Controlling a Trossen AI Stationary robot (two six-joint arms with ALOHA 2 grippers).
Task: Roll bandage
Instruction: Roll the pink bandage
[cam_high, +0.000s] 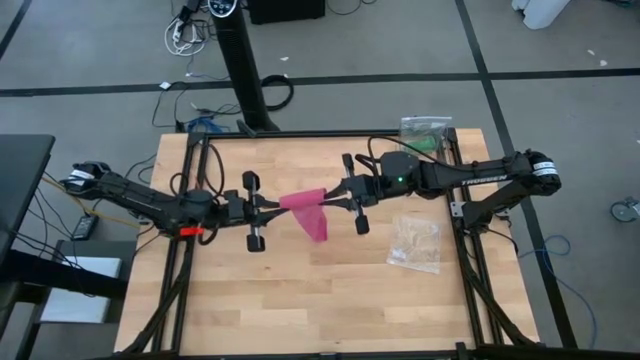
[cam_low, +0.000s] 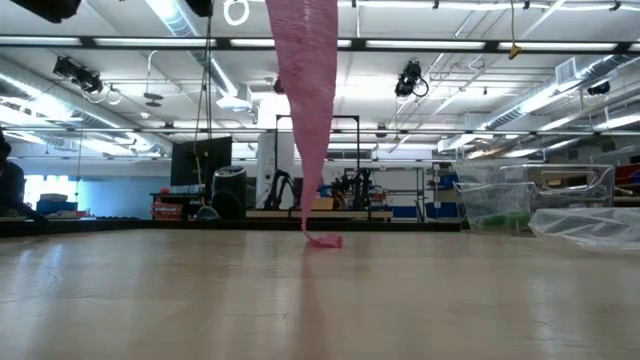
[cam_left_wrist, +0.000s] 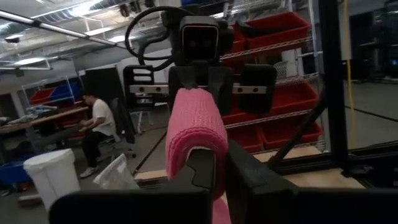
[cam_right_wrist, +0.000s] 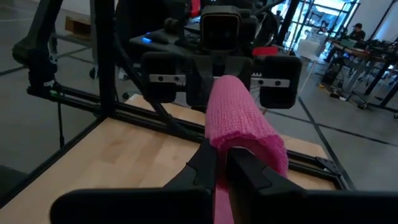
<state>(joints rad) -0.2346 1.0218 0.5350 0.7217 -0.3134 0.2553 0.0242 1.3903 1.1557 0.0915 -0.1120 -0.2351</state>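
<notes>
The magenta-pink bandage (cam_high: 305, 198) is held above the table's middle as a short span between my two grippers. From the span a tail (cam_low: 308, 110) hangs down, narrowing to a tip (cam_low: 322, 240) that rests on the table. My left gripper (cam_high: 272, 205) comes in from the table's left and is shut on the span's left end. My right gripper (cam_high: 336, 196) comes in from the right and is shut on the span's right end. The two grippers face each other, about a hand's width apart. My left gripper pinches the span's left end (cam_left_wrist: 198, 144) between its two fingers, coming level from the table's left. The band wraps over the fingertips (cam_left_wrist: 205, 168) and runs to the other gripper, lifted clear. My right gripper pinches the span's right end (cam_right_wrist: 239, 140) between its two fingers, coming level from the table's right. The band lies over the fingertips (cam_right_wrist: 208, 163) and runs on to my left gripper. Pink fabric (cam_right_wrist: 221, 208) drops below the fingers.
A clear crinkly plastic bag (cam_high: 415, 245) lies on the table to the right, near my right arm. A second clear bag with a green roll (cam_high: 425, 133) sits at the far right corner. Black frame rails (cam_high: 462, 230) border the table. A person sits in the room beyond (cam_left_wrist: 99, 127).
</notes>
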